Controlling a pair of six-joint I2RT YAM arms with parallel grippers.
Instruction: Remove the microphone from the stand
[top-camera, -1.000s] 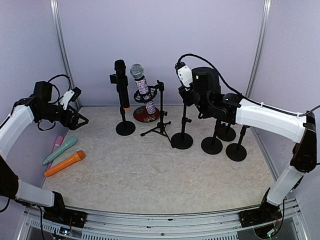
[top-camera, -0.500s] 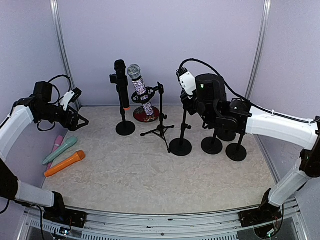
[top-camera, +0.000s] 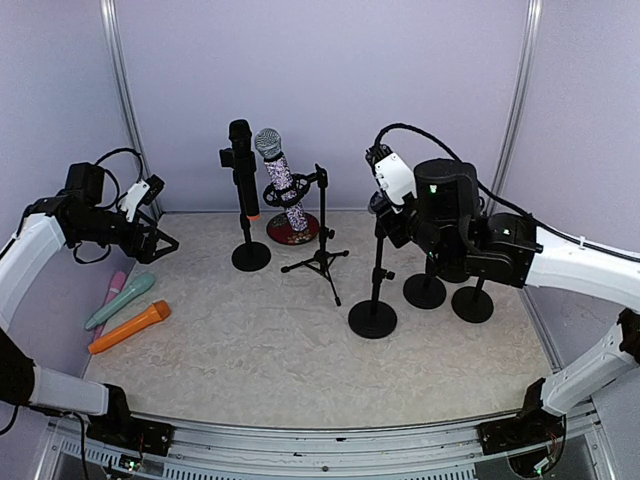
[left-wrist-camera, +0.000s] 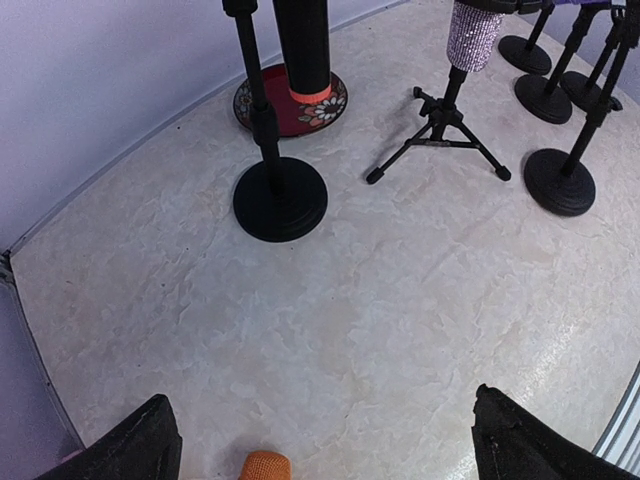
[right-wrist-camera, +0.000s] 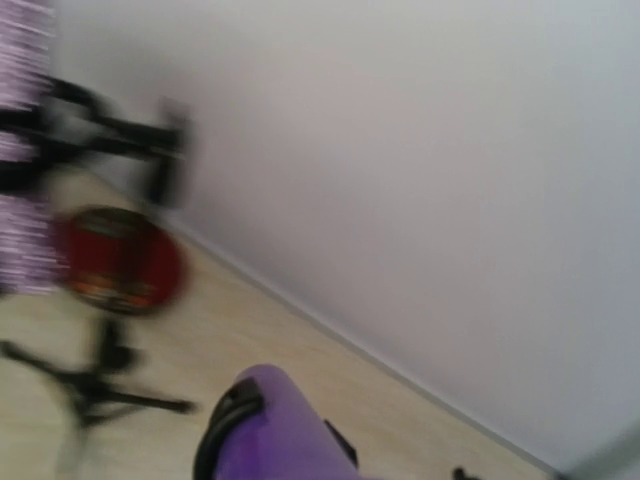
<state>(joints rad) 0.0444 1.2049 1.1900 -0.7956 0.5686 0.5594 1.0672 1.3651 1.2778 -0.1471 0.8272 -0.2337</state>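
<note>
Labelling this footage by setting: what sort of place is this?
Probably a robot lab test cell, not a studio: plain lilac panels on metal frame posts, a marbled tabletop, and microphone stands set out like props.

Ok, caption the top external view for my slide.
Right arm at the top of a round-base stand; left gripper open near an orange microphone and a teal microphone on the table.

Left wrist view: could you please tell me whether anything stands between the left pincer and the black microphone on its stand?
Nothing visible does: only tabletop lies between the open left pincer and the black microphone on its stand.
</note>
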